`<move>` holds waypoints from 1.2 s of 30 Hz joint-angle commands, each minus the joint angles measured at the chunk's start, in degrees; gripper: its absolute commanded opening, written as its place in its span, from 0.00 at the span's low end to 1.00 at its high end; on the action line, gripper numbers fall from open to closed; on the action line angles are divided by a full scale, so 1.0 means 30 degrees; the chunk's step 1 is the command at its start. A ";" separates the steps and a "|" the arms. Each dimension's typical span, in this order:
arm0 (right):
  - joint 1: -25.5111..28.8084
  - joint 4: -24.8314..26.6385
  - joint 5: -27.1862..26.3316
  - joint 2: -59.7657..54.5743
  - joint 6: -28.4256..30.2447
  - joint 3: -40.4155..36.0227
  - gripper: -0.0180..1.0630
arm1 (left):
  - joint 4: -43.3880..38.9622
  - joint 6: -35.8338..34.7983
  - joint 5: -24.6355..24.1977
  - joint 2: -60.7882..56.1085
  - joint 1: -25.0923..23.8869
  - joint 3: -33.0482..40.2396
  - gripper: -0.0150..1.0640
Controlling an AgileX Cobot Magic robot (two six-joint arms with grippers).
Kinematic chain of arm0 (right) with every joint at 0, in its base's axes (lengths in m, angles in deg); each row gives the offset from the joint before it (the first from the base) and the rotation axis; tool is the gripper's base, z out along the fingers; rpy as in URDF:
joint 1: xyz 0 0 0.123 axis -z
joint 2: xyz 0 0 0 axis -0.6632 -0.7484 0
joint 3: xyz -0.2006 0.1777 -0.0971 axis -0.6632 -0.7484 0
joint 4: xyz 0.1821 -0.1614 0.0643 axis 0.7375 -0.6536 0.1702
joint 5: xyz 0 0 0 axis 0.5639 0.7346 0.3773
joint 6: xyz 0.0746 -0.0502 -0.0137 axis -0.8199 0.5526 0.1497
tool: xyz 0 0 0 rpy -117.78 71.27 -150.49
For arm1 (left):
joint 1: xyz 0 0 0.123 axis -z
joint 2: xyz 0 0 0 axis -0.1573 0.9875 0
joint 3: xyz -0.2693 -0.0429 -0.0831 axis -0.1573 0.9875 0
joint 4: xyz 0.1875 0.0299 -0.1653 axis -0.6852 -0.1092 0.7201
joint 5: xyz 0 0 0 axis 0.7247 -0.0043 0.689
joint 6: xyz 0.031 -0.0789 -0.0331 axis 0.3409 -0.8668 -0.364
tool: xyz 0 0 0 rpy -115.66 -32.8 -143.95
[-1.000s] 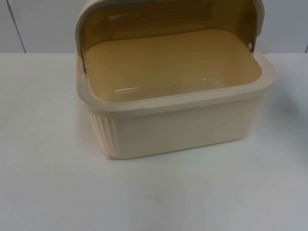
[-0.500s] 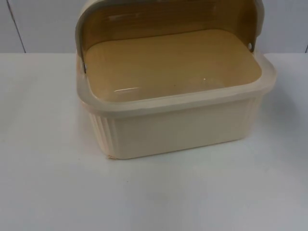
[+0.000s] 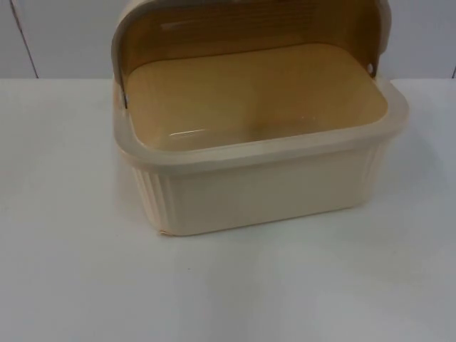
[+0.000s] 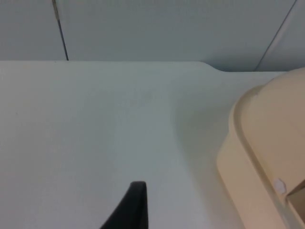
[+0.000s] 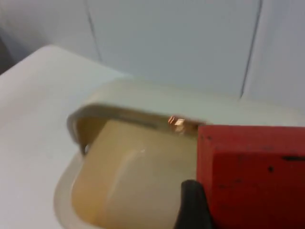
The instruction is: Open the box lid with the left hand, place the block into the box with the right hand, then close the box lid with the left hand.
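While the cream box (image 3: pixel 260 153) sits on the white table (image 3: pixel 71 271) with its lid (image 3: pixel 249 28) raised, a red block (image 5: pixel 252 176) is gripped by the right gripper (image 5: pixel 193 205) above the box, left gripper (image 4: pixel 131 207) beside the box, opening impossible to tell.

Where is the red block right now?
The red block is held in the right gripper, up over the open cream box, not yet inside it.

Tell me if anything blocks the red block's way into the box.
Nothing visible does. The lid is swung up and back, and the box is open and bare inside. The right hand holds the block close above the box's opening. The left hand waits beside the box.
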 commanded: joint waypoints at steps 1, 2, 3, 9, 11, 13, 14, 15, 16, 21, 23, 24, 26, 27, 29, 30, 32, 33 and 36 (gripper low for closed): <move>-0.0121 -0.0132 -0.1468 -0.0003 -0.0278 -0.1250 0.02 | 0.0149 0.0015 0.0284 -0.0009 -0.0074 0.0114 0.99; -0.0121 -0.0132 -0.2101 -0.0003 -0.0278 -0.1990 0.02 | 0.0149 0.0015 0.0284 -0.0009 -0.0074 0.0114 0.99; -0.0121 -0.0132 -0.2595 -0.0084 -0.0278 -0.2743 0.02 | 0.0149 0.0015 0.0284 -0.0009 -0.0074 0.0114 0.99; -0.0078 -0.0859 -0.2787 -0.2212 -0.0278 -0.3586 0.02 | 0.0154 0.0015 0.0325 -0.0009 -0.0074 0.0114 0.99; -0.0078 -0.1103 -0.3138 -0.2703 -0.0278 -0.3586 0.02 | 0.0154 0.0015 0.0325 -0.0009 -0.0074 0.0114 0.99; -0.0026 -0.1185 -0.4207 -0.3804 -0.0278 -0.3586 0.02 | 0.0154 0.0015 0.0325 -0.0009 -0.0074 0.0114 0.99; -0.0026 -0.1185 -0.4764 -0.4240 -0.0355 -0.3586 0.02 | 0.0154 0.0015 0.0325 -0.0009 -0.0074 0.0114 0.99; -0.0026 -0.1185 -0.5282 -0.4734 -0.0480 -0.3586 0.02 | 0.0154 0.0015 0.0325 -0.0009 -0.0074 0.0114 0.99; 0.0091 -0.1185 -0.5942 -0.5187 -0.0754 -0.3586 0.02 | 0.0154 0.0015 0.0325 -0.0009 -0.0074 0.0114 0.99; 0.0655 -0.1058 -0.7512 -0.6929 -0.1419 -0.3263 0.02 | 0.0102 0.0015 0.0287 -0.0009 -0.0074 0.0114 0.99; 0.0655 -0.1193 -0.7512 -0.7243 -0.1419 -0.3069 0.02 | 0.0102 0.0015 0.0287 -0.0009 -0.0074 0.0114 0.99; 0.0655 -0.1578 -0.7512 -0.7569 -0.1419 -0.2791 0.02 | 0.0102 0.0015 0.0287 -0.0009 -0.0074 0.0114 0.99; 0.0655 -0.1712 -0.7706 -0.8074 -0.1419 -0.2450 0.02 | 0.0102 0.0015 0.0287 -0.0009 -0.0074 0.0114 0.99; 0.0655 -0.1634 -0.7813 -0.8474 -0.1419 -0.2084 0.02 | 0.0102 0.0015 0.0287 -0.0009 -0.0074 0.0114 0.99; 0.0655 -0.1634 -0.7842 -0.8732 -0.1419 -0.1870 0.02 | 0.0102 0.0015 0.0287 -0.0009 -0.0074 0.0114 0.99; 0.0655 -0.1634 -0.7749 -0.9264 -0.1419 -0.1435 0.02 | 0.0102 0.0015 0.0287 -0.0009 -0.0074 0.0114 0.99; 0.0655 -0.1634 -0.7720 -0.9788 -0.1419 -0.0934 0.02 | 0.0102 0.0015 0.0287 -0.0009 -0.0074 0.0114 0.99; 0.0655 -0.1634 -0.7720 -0.9996 -0.1419 -0.0789 0.02 | 0.0102 0.0015 0.0287 -0.0009 -0.0074 0.0114 0.99; 0.0655 -0.1634 -0.7701 -1.0580 -0.1552 -0.0446 0.02 | 0.0102 0.0015 0.0287 -0.0009 -0.0074 0.0114 0.99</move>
